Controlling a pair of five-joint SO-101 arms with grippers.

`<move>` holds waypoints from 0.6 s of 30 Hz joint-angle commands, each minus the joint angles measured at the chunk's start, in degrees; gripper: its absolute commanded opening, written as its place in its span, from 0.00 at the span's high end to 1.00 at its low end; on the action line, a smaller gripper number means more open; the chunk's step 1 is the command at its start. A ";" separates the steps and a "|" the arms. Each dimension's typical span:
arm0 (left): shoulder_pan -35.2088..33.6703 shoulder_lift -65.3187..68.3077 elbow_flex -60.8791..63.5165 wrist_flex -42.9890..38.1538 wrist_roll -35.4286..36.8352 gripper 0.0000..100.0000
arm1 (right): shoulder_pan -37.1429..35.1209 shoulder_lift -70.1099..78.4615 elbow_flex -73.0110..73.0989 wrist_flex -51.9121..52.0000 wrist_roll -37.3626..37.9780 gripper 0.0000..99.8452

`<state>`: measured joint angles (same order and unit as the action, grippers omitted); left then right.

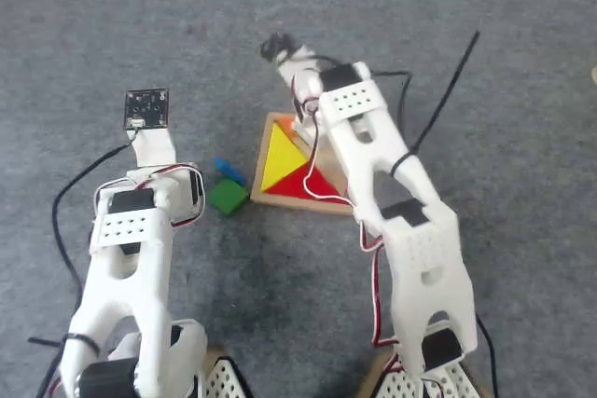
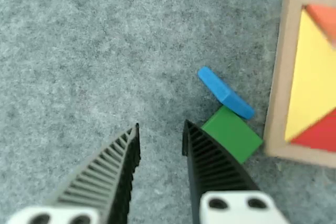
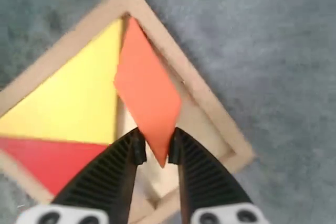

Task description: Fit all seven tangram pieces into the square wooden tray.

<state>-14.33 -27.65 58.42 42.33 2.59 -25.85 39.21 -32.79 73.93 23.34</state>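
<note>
The square wooden tray (image 1: 260, 163) lies on the grey carpet and holds a yellow triangle (image 1: 277, 165) and a red triangle (image 1: 304, 185). My right gripper (image 3: 156, 144) is shut on an orange parallelogram (image 3: 147, 90), holding it tilted over the tray's bare corner (image 3: 207, 103) beside the yellow triangle (image 3: 68, 103). A green square (image 2: 232, 134) and a blue piece (image 2: 226, 94) lie on the carpet just outside the tray's edge (image 2: 275, 77). My left gripper (image 2: 160, 132) hangs open and empty over the carpet, one finger close beside the green square.
Grey carpet covers the whole table. The green square (image 1: 228, 198) and blue piece (image 1: 229, 171) lie between the two arms, left of the tray. Cables trail from both arms. The right arm's body hides part of the tray in the high view.
</note>
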 commanded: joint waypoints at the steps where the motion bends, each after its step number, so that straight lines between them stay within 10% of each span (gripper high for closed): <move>1: 0.35 -0.09 -0.40 -1.14 -0.79 0.87 | 0.22 -9.01 2.46 0.13 -0.97 0.99; 18: 0.35 -0.09 -0.40 -1.14 -0.79 0.87 | -2.59 -26.59 33.93 -22.99 -0.62 0.99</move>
<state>-14.33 -27.65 58.42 42.33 2.59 -28.40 14.51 -1.49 57.58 22.73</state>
